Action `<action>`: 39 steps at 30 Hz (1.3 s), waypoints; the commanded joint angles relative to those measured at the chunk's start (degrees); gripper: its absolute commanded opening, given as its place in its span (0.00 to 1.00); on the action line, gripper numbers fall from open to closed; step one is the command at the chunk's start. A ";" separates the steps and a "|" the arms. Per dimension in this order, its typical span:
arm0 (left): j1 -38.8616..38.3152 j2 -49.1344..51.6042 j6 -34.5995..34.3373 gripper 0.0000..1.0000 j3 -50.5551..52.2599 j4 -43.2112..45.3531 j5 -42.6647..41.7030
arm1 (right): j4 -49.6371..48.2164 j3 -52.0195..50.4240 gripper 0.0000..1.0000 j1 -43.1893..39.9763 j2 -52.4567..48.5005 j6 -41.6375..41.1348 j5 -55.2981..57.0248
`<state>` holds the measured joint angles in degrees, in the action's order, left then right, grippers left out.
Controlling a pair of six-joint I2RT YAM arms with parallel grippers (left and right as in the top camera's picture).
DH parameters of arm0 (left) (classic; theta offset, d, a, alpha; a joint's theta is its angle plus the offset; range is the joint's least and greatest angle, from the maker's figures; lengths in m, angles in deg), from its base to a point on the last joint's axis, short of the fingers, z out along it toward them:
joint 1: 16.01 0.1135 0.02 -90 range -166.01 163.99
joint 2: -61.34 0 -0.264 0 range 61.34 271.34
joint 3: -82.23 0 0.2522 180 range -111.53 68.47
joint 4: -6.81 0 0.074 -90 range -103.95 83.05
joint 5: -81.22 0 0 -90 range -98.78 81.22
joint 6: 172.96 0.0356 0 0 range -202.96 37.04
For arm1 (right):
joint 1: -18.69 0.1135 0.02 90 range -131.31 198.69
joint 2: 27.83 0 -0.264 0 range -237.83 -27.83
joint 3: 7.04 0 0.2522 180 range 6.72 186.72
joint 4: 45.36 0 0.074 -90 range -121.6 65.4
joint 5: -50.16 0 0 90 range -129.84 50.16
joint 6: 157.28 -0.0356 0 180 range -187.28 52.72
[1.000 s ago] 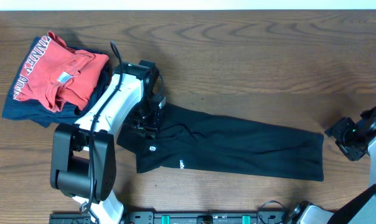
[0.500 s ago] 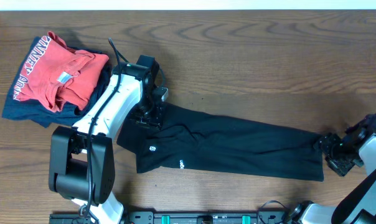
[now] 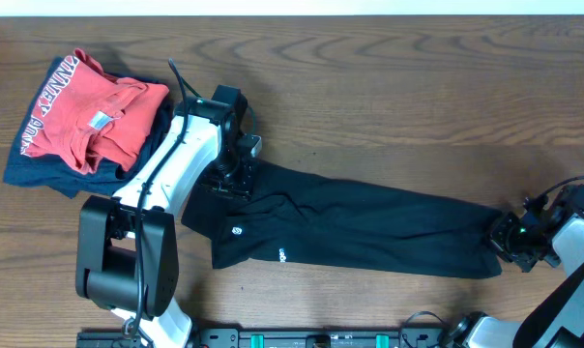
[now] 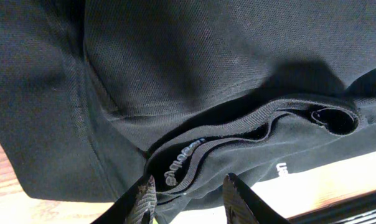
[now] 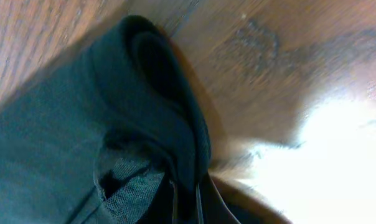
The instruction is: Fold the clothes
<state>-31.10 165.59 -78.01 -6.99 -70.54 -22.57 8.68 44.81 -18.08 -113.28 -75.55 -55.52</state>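
Overhead, the shirt (image 3: 369, 232) lies stretched across the table (image 3: 389, 87). The right end effector (image 3: 502, 237) is clenched on its right end. The left end effector (image 3: 229, 182) hovers open above the shirt.

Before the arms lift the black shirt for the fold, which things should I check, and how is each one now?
1. Left fingers around the collar: not yet, they are above the fabric.
2. Right fingers shut on the hem corner: ok.
3. How deep the right grip goes: cannot tell.
4. Black T-shirt lying flat: not ok, wrinkles near the collar.
5. Red shirt apart from it: ok.
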 commanded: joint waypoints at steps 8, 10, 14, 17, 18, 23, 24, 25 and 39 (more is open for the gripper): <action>0.31 -3.45 0.39 0.27 -2.08 -1.29 -3.34 | 12.28 12.09 0.01 -0.07 13.86 -3.98 7.65; 0.31 -5.51 0.39 0.27 -2.84 -1.66 -3.34 | 14.75 15.52 0.01 -0.02 16.04 -3.89 7.30; 0.31 -11.23 0.39 0.31 -3.26 -1.38 -3.32 | 17.77 19.41 0.01 1.75 19.41 -1.62 4.00; 0.31 -15.34 0.37 0.34 -3.26 -0.76 -3.32 | 19.06 19.61 0.01 5.84 20.57 -1.03 1.97; 0.31 -16.76 0.37 0.36 -3.26 -0.55 -3.32 | 19.45 19.58 0.01 8.22 20.59 -1.05 1.68; 0.31 -20.94 0.39 0.39 -3.26 0.04 -3.32 | 18.84 18.51 0.01 20.28 20.50 -3.80 0.81; 0.31 -21.46 0.39 0.39 -3.26 0.07 -3.32 | 18.45 18.21 0.01 22.64 20.39 -5.27 0.76; 0.31 -21.86 0.39 0.40 -3.26 0.07 -3.32 | 17.70 17.81 0.01 26.23 20.06 -7.45 0.50; 0.31 -22.67 -0.72 0.40 -3.26 -0.39 -3.32 | 6.67 16.87 0.01 57.18 5.57 -16.20 0.92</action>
<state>-31.10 143.73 -78.42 -9.13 -70.80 -25.34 16.24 62.31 35.66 -104.65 -87.86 -54.47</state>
